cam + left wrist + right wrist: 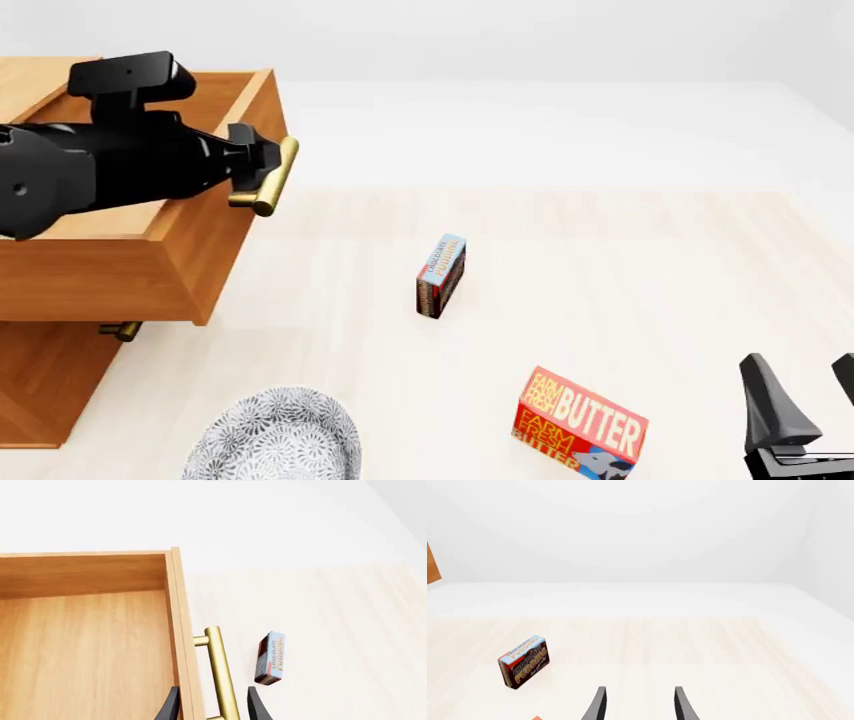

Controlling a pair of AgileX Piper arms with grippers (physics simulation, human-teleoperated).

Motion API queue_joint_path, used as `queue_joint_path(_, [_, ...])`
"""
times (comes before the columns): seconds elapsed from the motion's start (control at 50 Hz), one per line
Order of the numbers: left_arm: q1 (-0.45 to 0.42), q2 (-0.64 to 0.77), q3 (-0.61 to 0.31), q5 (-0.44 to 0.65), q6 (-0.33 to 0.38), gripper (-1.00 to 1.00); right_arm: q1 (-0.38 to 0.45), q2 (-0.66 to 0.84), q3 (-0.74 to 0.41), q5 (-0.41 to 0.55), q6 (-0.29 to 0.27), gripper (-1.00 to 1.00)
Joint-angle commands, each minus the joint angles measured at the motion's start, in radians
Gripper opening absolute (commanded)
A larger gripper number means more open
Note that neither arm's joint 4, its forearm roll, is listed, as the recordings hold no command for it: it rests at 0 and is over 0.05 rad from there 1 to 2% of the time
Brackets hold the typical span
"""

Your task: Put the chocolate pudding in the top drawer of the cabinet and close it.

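Observation:
The chocolate pudding (441, 275) is a small blue-and-red box with a dark brown lower part. It stands on edge on the table, right of the cabinet (40, 390). The top drawer (107, 275) is pulled out, and its wooden inside (87, 650) holds nothing. My left gripper (263, 165) is open, its fingers either side of the drawer's front board and brass handle (221, 672). The pudding (270, 658) lies just beyond that handle. My right gripper (801, 405) is open and holds nothing at the near right, well short of the pudding (524, 662).
A red BUTTER box (581, 425) stands near the front, between the pudding and my right gripper. A patterned grey bowl (274, 440) sits at the front left, beside the cabinet. The lower drawer's handle (120, 330) shows under the open drawer.

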Motion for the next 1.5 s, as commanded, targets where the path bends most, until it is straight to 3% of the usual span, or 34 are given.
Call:
queue_joint_path(0.02, [-0.045,0.054,0.017,-0.027,0.033,1.0,0.0,0.0,0.0,0.0,0.0,1.0])
queue_joint_path(0.2, [-0.074,0.024,0.013,-0.044,0.021,1.0,0.0,0.0,0.0,0.0,0.0,1.0])
queue_joint_path(0.7, [-0.075,-0.056,-0.004,-0.022,0.095,1.0,0.0,0.0,0.0,0.0,0.0,1.0])
queue_joint_path(0.96, [-0.09,-0.137,0.025,-0.071,0.108,1.0,0.0,0.0,0.0,0.0,0.0,1.0])
queue_joint_path(1.18, [-0.112,-0.172,0.009,-0.087,0.154,1.0,0.0,0.0,0.0,0.0,0.0,1.0])
queue_joint_path(1.5, [-0.116,-0.311,0.063,-0.12,0.211,1.0,0.0,0.0,0.0,0.0,0.0,1.0])
